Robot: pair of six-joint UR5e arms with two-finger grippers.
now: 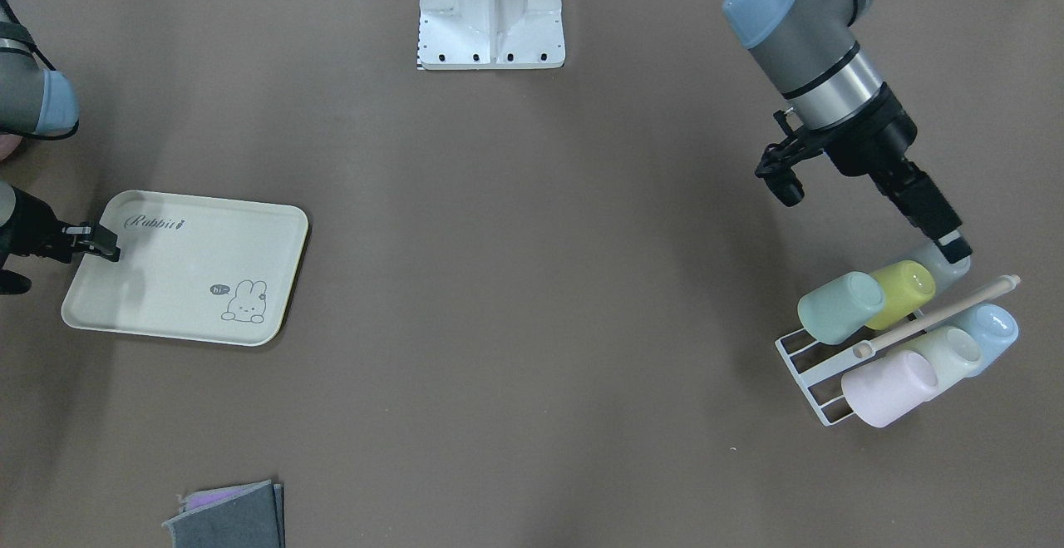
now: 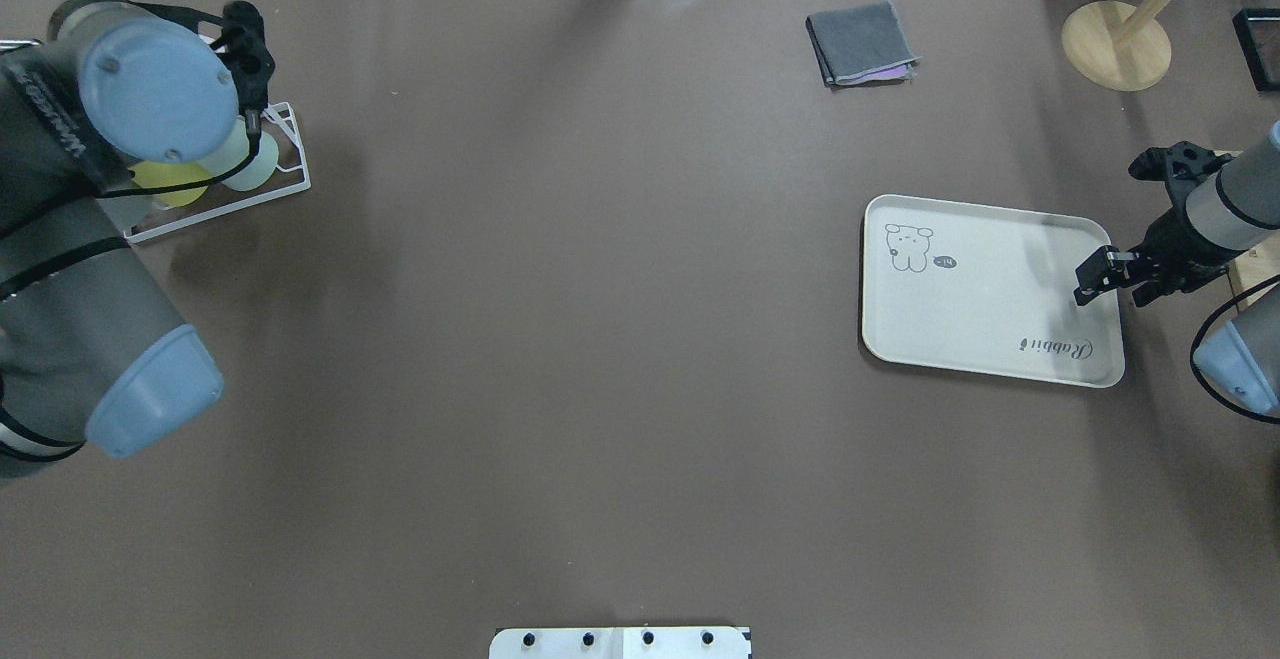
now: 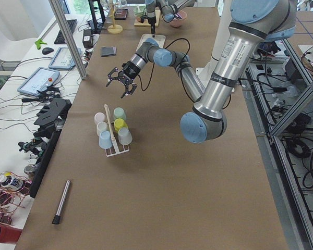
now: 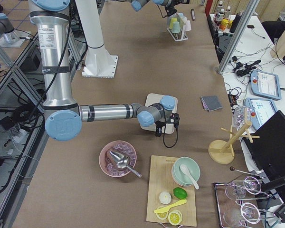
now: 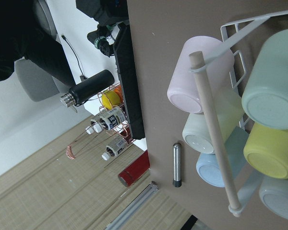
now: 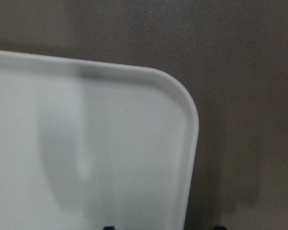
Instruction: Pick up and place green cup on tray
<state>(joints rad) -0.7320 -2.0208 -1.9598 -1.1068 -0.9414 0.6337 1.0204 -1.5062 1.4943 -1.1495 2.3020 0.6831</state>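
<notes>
The green cup is a mint tumbler standing upside down in a white wire rack, next to a yellow-green cup. It also shows in the left wrist view. My left gripper hangs over the rack's far end, just past the yellow-green cup; it looks open and holds nothing. The cream tray with "Rabbit" script lies far across the table. My right gripper is open and empty over the tray's edge.
The rack also holds pink, whitish-green and pale blue cups under a wooden rod. A folded grey cloth, a wooden stand and a silver metal stick with a black end lie about the table.
</notes>
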